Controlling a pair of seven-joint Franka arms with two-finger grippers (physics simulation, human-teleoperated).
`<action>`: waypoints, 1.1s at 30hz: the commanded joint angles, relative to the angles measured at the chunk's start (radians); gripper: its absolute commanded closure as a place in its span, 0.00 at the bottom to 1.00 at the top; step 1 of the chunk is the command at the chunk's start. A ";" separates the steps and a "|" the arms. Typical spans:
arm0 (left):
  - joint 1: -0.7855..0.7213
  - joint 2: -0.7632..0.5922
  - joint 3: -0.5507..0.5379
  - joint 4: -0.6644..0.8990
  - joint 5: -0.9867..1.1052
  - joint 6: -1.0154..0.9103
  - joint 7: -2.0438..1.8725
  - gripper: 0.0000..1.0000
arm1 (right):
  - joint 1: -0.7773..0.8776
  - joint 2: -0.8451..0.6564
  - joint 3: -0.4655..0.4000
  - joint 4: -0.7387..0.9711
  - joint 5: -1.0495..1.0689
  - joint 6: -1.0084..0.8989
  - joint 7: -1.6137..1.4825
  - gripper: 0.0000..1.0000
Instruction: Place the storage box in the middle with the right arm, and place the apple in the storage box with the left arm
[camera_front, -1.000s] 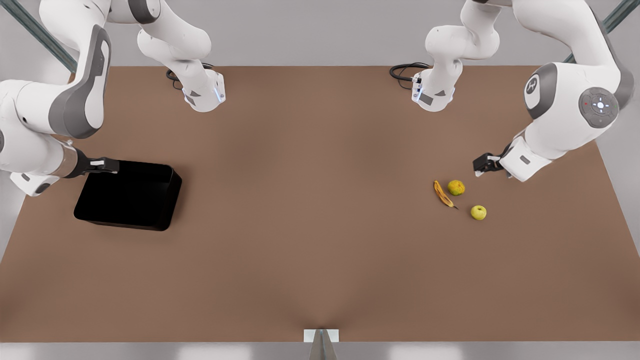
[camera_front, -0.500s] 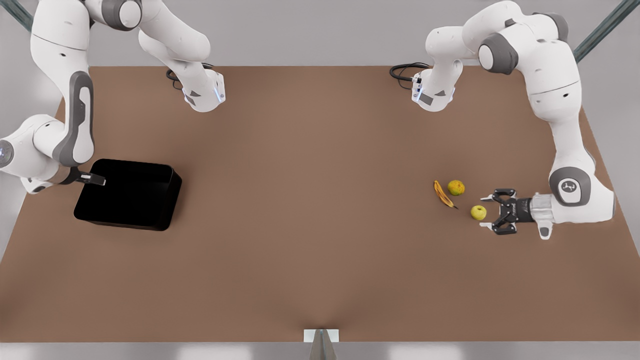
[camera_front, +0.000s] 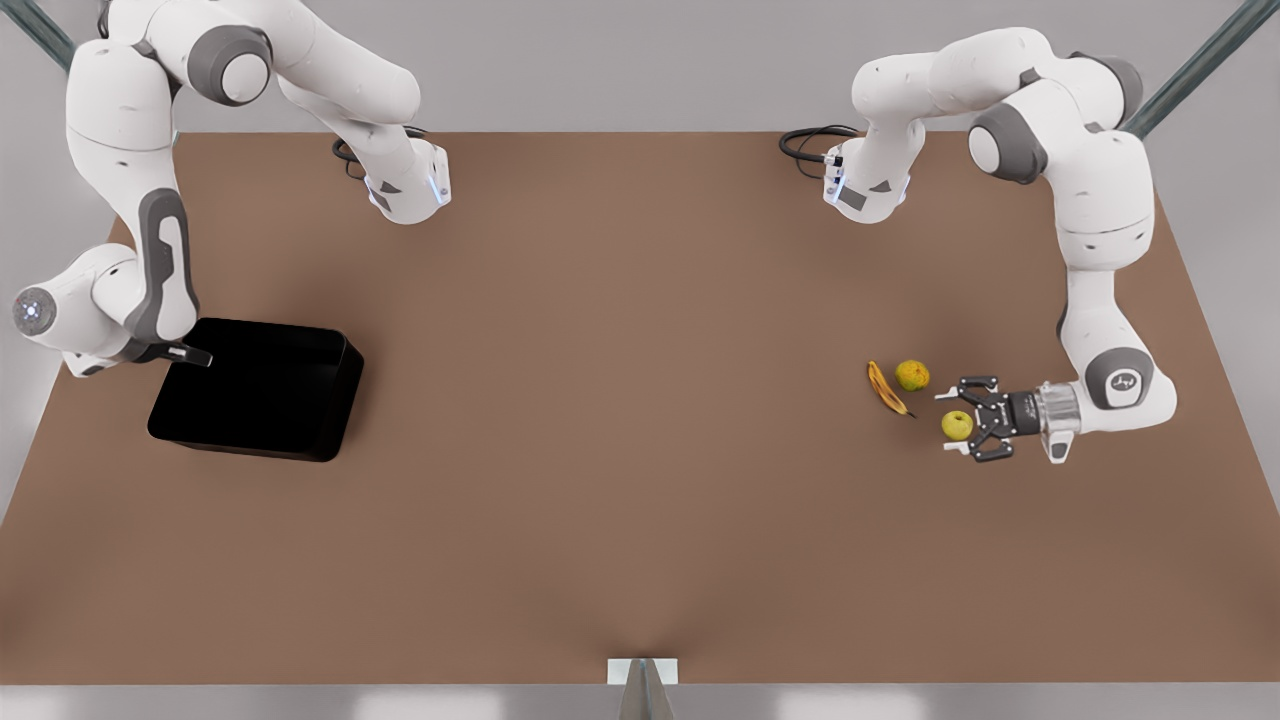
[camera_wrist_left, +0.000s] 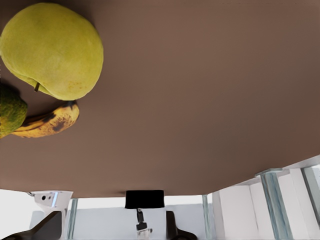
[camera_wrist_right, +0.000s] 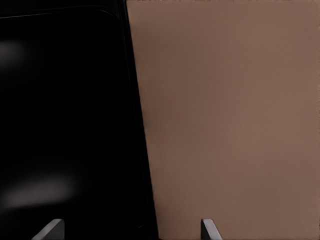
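Left gripper (camera_front: 957, 425), fingers spread wide, is still above the table (camera_front: 620, 450) with the apple (camera_front: 956, 425) below its fingertips, beside the orange fruit (camera_front: 911, 375) and banana (camera_front: 886, 388). Right gripper (camera_front: 200, 356), fingers spread, straddles the storage box (camera_front: 260, 395) wall at the front view's left.

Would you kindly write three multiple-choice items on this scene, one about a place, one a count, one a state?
1. Where does the storage box lie on the table?
A. at the front view's left
B. in the middle
C. beside the fruit

2. How many pieces of fruit lie on the table?
A. one
B. three
C. five

3. How stands the left gripper at the apple?
A. shut on it
B. open just above it
C. far above it

Answers: 1 A, the right gripper sits at its rim there. 2 B, apple, orange and banana. 3 B, its fingers are open above the apple.
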 joint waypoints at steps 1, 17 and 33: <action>0.000 0.004 0.000 0.000 -0.018 0.000 0.002 0.00 | 0.000 0.006 0.000 0.000 0.000 0.008 -0.003 0.00; 0.122 0.128 0.000 0.004 -0.024 -0.014 0.158 0.00 | -0.014 0.060 0.000 0.006 0.018 -0.029 -0.144 0.66; 0.126 0.199 -0.001 0.011 -0.124 -0.003 0.187 0.64 | -0.020 0.060 0.014 0.031 0.020 -0.031 -0.197 0.79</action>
